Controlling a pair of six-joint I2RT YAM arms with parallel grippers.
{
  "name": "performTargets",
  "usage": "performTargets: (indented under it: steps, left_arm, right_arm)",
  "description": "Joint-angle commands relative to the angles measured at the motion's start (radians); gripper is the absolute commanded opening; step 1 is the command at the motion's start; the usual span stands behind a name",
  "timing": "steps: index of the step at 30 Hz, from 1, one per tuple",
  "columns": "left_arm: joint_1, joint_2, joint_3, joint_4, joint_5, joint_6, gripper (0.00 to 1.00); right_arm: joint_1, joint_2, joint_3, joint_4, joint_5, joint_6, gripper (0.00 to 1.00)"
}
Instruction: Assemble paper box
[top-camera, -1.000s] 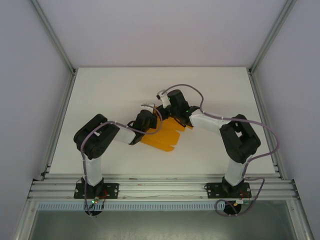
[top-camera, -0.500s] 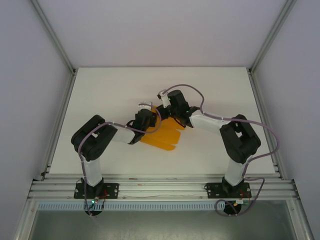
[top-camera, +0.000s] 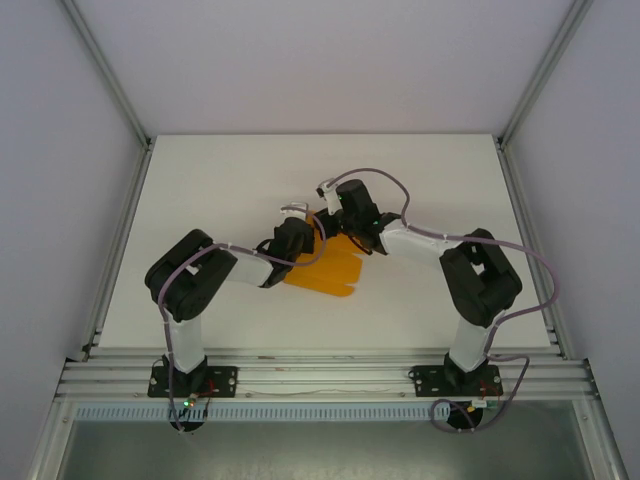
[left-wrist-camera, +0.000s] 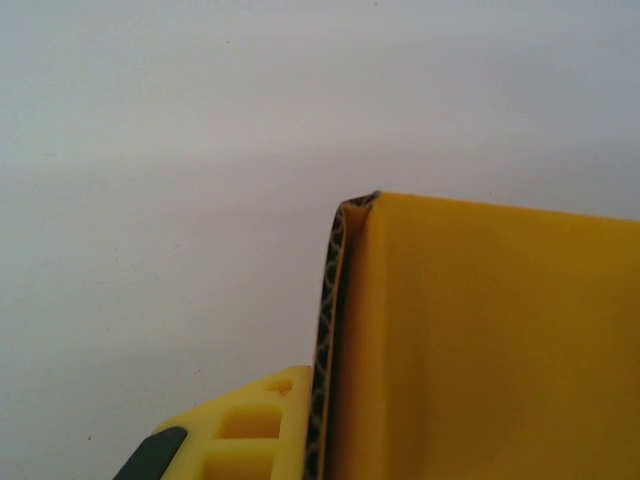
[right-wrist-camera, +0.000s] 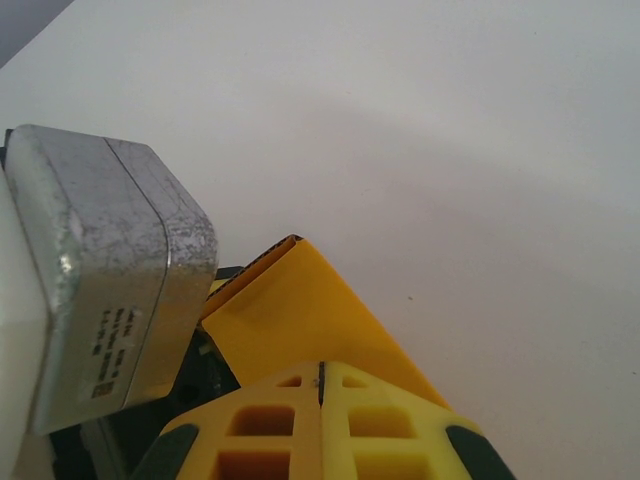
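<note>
Box (top-camera: 325, 270) laid flat on worktop (top-camera: 200, 200). Box's folded far edge pinched by closed left fingers (left-wrist-camera: 250, 430). Right fingers (right-wrist-camera: 270, 420) shut just beside same edge; grip not discernible.

This looks like a robotics lab test cell. A bare white desk (top-camera: 200, 180) sits boxed in by plain pale wall panels (top-camera: 320, 60) at 9, 12 and 3 o'clock, held by aluminium frame posts (top-camera: 105, 75) slanting in from 11 and 1 o'clock. At 6 o'clock a slotted aluminium rail (top-camera: 320, 378) carries two bolted-down robot arms, the left arm (top-camera: 190, 290) and the right arm (top-camera: 480, 285), with loose grey cables (top-camera: 525, 262) looping along them.
</note>
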Motion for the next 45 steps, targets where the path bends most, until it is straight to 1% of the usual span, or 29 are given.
performTargets:
  steps: [1, 3, 4, 5, 8, 9, 11, 13, 15, 17, 19, 20, 24, 28, 30, 32, 35, 38, 40, 41, 43, 45]
  left_arm:
    - [0.016, 0.003, 0.025, 0.017, -0.046, -0.005, 0.0]
    - [0.016, -0.013, 0.034, -0.024, -0.062, -0.01, 0.0]
    - [0.016, -0.026, 0.032, -0.031, -0.066, -0.011, 0.0]
    - [0.016, -0.04, 0.026, -0.033, -0.066, -0.011, 0.0]
    - [0.016, -0.086, 0.016, -0.065, -0.061, -0.037, 0.0]
    - [0.017, -0.099, 0.018, -0.084, -0.064, -0.048, 0.0]
    - [0.016, -0.118, 0.026, -0.132, -0.079, -0.073, 0.0]
    - [0.016, -0.133, 0.023, -0.153, -0.094, -0.082, 0.0]
    - [0.016, -0.149, 0.018, -0.167, -0.105, -0.094, 0.0]
    - [0.016, -0.168, 0.01, -0.172, -0.099, -0.109, 0.0]
    - [0.016, -0.184, -0.001, -0.164, -0.082, -0.119, 0.0]
    - [0.016, -0.191, -0.004, -0.162, -0.073, -0.121, 0.0]
    - [0.016, -0.206, -0.003, -0.168, -0.053, -0.126, 0.0]
    - [0.016, -0.21, -0.007, -0.149, -0.044, -0.163, 0.0]
    - [0.016, -0.213, -0.005, -0.148, -0.033, -0.18, 0.0]
    - [0.015, -0.213, -0.003, -0.139, -0.007, -0.183, 0.0]
    - [0.015, -0.205, 0.003, -0.119, 0.031, -0.18, 0.0]
    - [0.012, -0.187, 0.013, -0.129, 0.032, -0.181, 0.0]
    - [0.005, -0.174, 0.023, -0.139, 0.032, -0.189, 0.0]
    - [-0.001, -0.168, 0.021, -0.131, 0.035, -0.193, 0.0]
    - [-0.015, -0.161, 0.016, -0.106, 0.023, -0.199, 0.0]
    - [-0.022, -0.156, 0.018, -0.1, 0.015, -0.216, 0.0]
  right_arm:
    - [0.008, 0.047, -0.06, -0.199, 0.022, 0.029, 0.0]
    - [0.002, 0.026, -0.057, -0.187, 0.044, 0.056, 0.04]
    - [-0.006, 0.004, -0.06, -0.18, 0.045, 0.067, 0.11]
    - [-0.013, -0.023, -0.062, -0.175, 0.053, 0.078, 0.24]
    - [-0.045, -0.136, -0.083, -0.156, 0.108, 0.105, 0.46]
    - [-0.054, -0.179, -0.096, -0.145, 0.155, 0.118, 0.51]
    - [-0.066, -0.268, -0.137, -0.121, 0.273, 0.115, 0.67]
    - [-0.068, -0.357, -0.175, -0.129, 0.379, 0.075, 0.86]
    - [-0.072, -0.43, -0.198, -0.156, 0.471, 0.047, 1.0]
    - [-0.073, -0.491, -0.234, -0.168, 0.579, 0.036, 1.0]
    - [-0.076, -0.524, -0.264, -0.167, 0.641, 0.004, 1.0]
    - [-0.076, -0.53, -0.267, -0.172, 0.652, -0.005, 1.0]
    - [-0.08, -0.513, -0.254, -0.181, 0.601, -0.013, 1.0]
    - [-0.082, -0.459, -0.24, -0.208, 0.598, 0.004, 1.0]
    - [-0.084, -0.44, -0.248, -0.202, 0.569, 0.01, 1.0]
    - [-0.083, -0.425, -0.27, -0.158, 0.49, -0.002, 1.0]
    - [-0.083, -0.392, -0.292, -0.045, 0.431, 0.026, 1.0]
    - [-0.083, -0.347, -0.307, 0.104, 0.345, 0.075, 1.0]
    - [-0.082, -0.309, -0.307, 0.196, 0.311, 0.137, 1.0]
    - [-0.081, -0.291, -0.307, 0.233, 0.308, 0.166, 1.0]
    - [-0.08, -0.259, -0.312, 0.306, 0.343, 0.243, 1.0]
    - [-0.061, -0.241, -0.312, 0.348, 0.414, 0.317, 1.0]
